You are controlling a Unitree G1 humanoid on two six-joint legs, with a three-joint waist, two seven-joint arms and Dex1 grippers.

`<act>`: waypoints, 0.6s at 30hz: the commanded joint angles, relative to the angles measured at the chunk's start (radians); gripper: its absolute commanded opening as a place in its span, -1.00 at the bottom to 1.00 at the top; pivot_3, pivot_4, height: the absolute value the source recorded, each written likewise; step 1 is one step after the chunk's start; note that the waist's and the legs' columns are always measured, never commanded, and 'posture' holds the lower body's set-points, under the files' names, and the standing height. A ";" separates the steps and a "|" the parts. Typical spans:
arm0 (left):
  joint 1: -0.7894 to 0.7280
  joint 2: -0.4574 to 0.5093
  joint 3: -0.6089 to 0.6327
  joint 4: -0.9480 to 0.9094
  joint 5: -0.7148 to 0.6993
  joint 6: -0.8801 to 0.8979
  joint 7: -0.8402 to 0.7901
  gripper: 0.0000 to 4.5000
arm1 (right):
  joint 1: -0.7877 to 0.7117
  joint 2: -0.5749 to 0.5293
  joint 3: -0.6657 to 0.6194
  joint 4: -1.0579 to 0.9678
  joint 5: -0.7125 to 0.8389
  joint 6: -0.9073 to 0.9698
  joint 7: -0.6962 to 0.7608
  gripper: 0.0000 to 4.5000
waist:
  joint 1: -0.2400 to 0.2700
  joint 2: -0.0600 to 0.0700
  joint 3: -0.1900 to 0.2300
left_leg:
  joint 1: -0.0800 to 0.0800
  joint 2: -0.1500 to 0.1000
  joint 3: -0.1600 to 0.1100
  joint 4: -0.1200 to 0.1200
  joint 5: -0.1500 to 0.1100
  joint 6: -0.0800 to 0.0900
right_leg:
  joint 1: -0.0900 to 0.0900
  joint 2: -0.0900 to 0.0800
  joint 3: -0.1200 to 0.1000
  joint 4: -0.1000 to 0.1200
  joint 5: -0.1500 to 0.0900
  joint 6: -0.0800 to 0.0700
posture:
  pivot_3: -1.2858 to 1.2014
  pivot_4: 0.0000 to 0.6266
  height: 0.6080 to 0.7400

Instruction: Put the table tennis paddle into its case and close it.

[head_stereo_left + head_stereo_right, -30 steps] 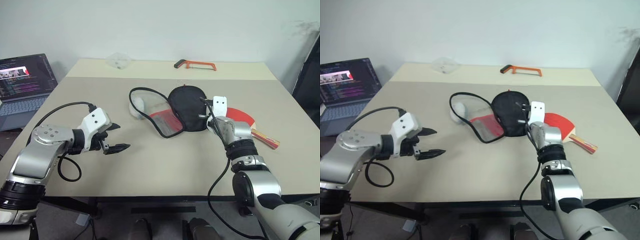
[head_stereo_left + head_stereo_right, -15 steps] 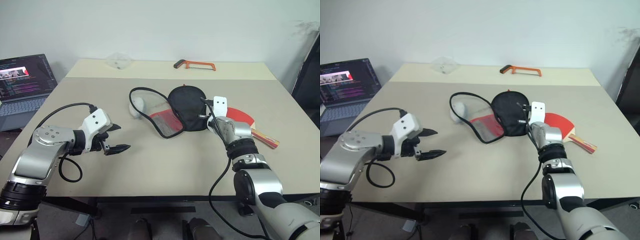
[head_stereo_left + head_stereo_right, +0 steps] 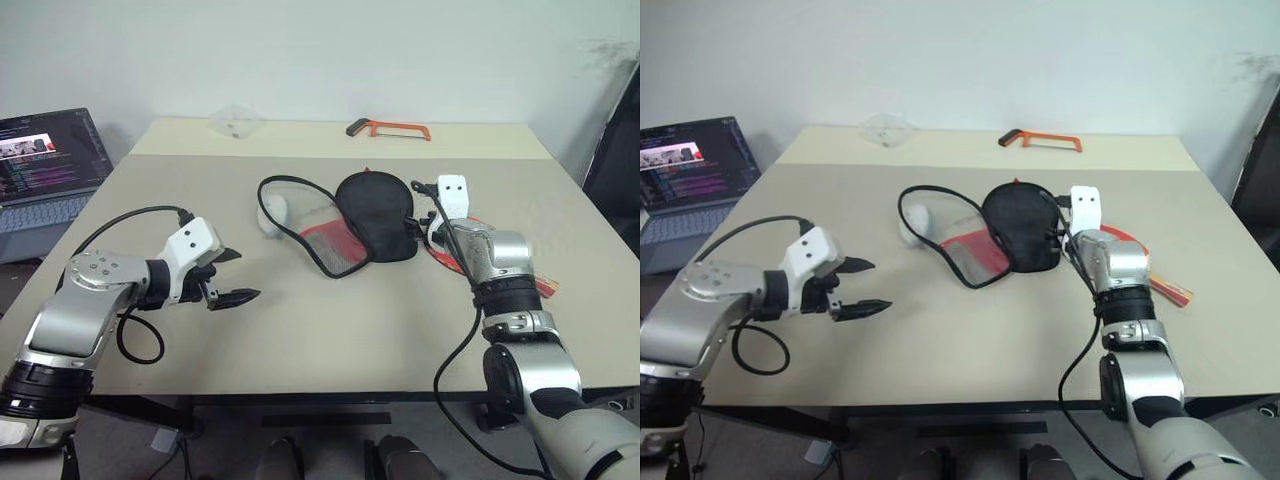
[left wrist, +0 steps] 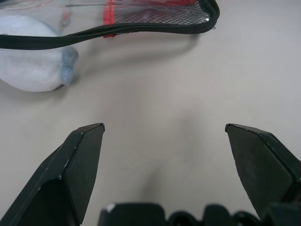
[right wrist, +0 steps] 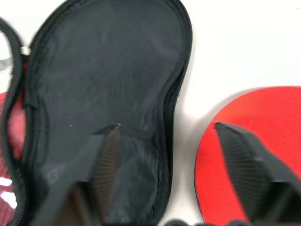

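The case lies unzipped and spread open mid-table, its black half (image 3: 375,215) to the right and its red mesh half (image 3: 325,242) to the left. The table tennis paddle lies just right of it, its red face (image 5: 254,141) up and its striped handle (image 3: 541,288) pointing right. My right gripper (image 5: 167,126) is open, hovering over the gap between the black half (image 5: 103,84) and the paddle, with nothing held. Well left of the case, my left gripper (image 3: 232,275) is open and empty above bare table.
A small whitish pouch (image 3: 272,213) sits against the case's left rim. An orange hacksaw (image 3: 390,129) and a clear plastic piece (image 3: 237,121) lie at the far edge. An open laptop (image 3: 50,165) stands beyond the table's left side.
My right gripper has opened from shut and risen a little to the right, off the black half's edge. The left arm has kept still.
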 commanded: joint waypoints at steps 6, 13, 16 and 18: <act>-0.052 -0.024 0.053 -0.024 -0.100 -0.020 -0.071 1.00 | 0.113 -0.409 0.028 -0.131 -0.001 0.007 0.295 0.98 | 0.022 0.000 0.000 | -0.001 0.000 0.001 0.000 0.000 0.000 | 0.000 -0.001 0.000 -0.002 0.000 0.000 | 0.03 -0.52 1.00; -0.101 -0.053 0.007 0.019 -0.077 -0.043 -0.089 1.00 | 0.118 -0.637 0.150 0.094 -0.032 -0.171 0.678 0.98 | 0.005 0.000 0.000 | 0.002 0.000 0.002 0.000 0.000 0.000 | 0.000 0.001 0.002 -0.001 -0.001 0.000 | 0.03 -0.52 1.00; -0.116 -0.062 -0.005 0.035 -0.070 -0.049 -0.092 1.00 | 0.117 -0.659 0.206 0.133 -0.041 -0.207 0.821 0.98 | -0.005 0.000 0.000 | 0.002 0.000 0.002 0.000 0.000 0.000 | 0.000 0.001 0.002 -0.001 -0.001 0.000 | 0.03 -0.52 1.00; -0.117 -0.064 -0.009 0.038 -0.067 -0.052 -0.092 1.00 | 0.121 -0.664 0.238 0.140 -0.057 -0.228 0.884 0.98 | -0.008 0.001 0.000 | 0.002 0.000 0.002 0.000 0.000 0.000 | 0.000 0.001 0.002 0.000 -0.001 0.000 | 0.03 -0.52 1.00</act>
